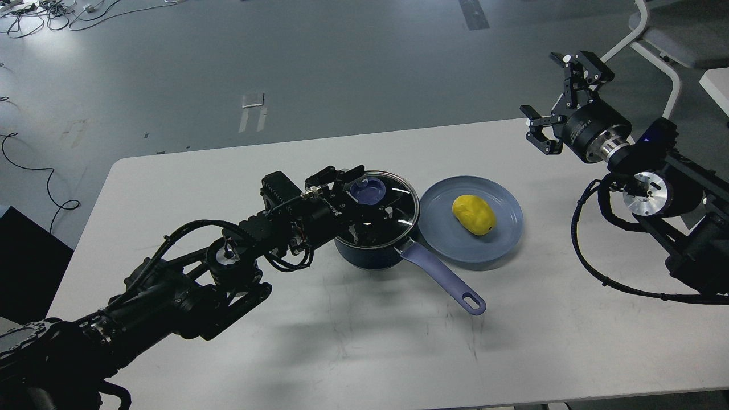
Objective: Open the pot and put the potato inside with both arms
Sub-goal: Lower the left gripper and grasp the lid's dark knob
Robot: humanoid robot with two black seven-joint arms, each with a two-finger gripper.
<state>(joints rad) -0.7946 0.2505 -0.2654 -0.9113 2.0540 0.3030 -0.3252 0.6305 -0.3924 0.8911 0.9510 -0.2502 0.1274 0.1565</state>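
Note:
The dark navy pot (373,256) stands mid-table with its glass lid (398,213) on and its lavender handle (444,279) pointing to the front right. My left gripper (357,199) is low over the lid. It is open, with one finger on each side of the lavender lid knob (367,191). The yellow potato (474,214) lies on a flat blue plate (450,245) just right of the pot. My right gripper (555,94) is open and empty, held high over the table's far right edge, well away from the potato.
The white table (364,341) ends close behind the pot and plate. A white chair frame (655,57) stands behind the right arm. The right arm's black cable (592,273) loops down over the table's right side.

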